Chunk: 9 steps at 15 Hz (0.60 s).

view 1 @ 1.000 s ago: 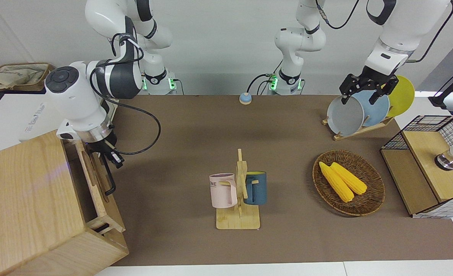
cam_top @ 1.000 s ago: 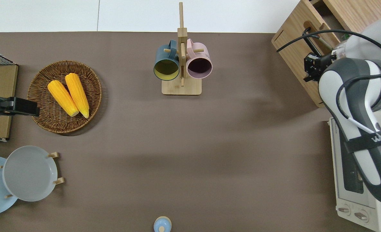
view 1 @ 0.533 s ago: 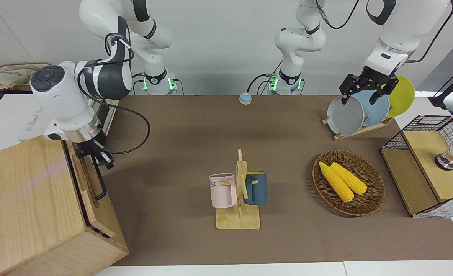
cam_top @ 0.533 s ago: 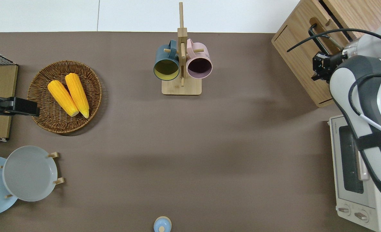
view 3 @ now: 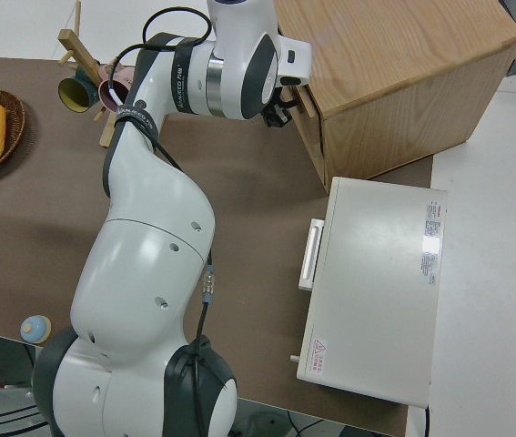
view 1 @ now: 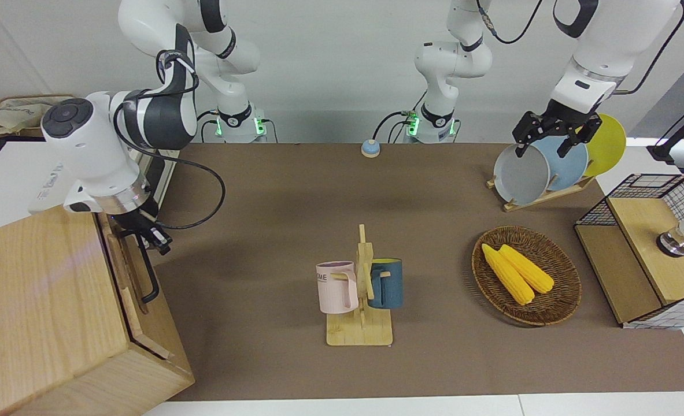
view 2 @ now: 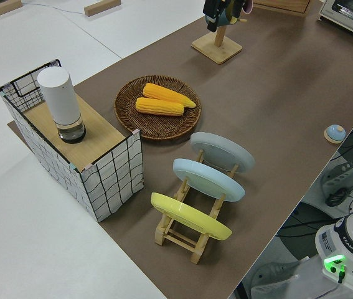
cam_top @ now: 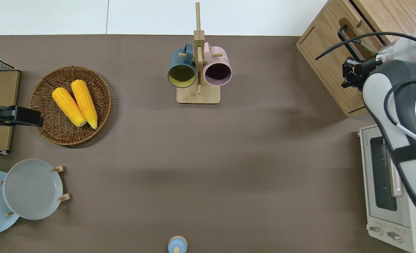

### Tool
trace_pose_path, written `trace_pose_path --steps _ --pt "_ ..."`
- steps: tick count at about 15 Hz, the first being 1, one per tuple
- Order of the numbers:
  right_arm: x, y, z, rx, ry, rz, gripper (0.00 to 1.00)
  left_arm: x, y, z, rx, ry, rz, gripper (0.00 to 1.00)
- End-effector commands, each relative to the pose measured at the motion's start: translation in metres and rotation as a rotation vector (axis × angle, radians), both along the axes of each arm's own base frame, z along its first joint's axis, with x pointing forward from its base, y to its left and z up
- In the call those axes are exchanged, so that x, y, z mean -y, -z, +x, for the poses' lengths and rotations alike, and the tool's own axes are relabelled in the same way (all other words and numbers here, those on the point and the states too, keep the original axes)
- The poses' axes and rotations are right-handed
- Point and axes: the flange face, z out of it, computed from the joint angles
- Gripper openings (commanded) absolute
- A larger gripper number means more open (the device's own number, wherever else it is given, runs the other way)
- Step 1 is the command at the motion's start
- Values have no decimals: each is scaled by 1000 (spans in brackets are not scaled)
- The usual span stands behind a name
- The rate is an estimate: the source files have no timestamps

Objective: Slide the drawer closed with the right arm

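Almost flush — drawer (view 1: 123, 268) against right gripper (view 1: 148, 233)

A brown mat (view 1: 272, 190) is covering the table (cam_top: 53, 15), whose white top is showing along the edge farthest from the robots. Sitting on the mat are a wooden mug stand (view 1: 360, 329) near the middle, a wicker basket (view 1: 561, 309) and a plate rack (view 1: 541, 196) toward the left arm's end, and a small blue bell (view 1: 370, 148) close to the robots. A mesh shelf unit (view 1: 636, 277) is standing at the left arm's end. At the right arm's end, a wooden cabinet (view 1: 35, 312) is resting farther from the robots than a toaster oven (cam_top: 387, 196).
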Motion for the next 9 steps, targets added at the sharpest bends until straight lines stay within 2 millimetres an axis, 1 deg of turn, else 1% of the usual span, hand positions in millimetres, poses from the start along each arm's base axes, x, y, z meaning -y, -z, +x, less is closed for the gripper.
trace_pose_path --steps 1,5,9 --pt "21 -4 3 38 -20 16 0 0 -2 4 8 8 16 995" --pt "16 -3 3 32 -17 18 0 0 -2 4 8 8 16 995" --pt "-7 -2 2 18 -32 14 0 0 -2 4 8 8 14 998"
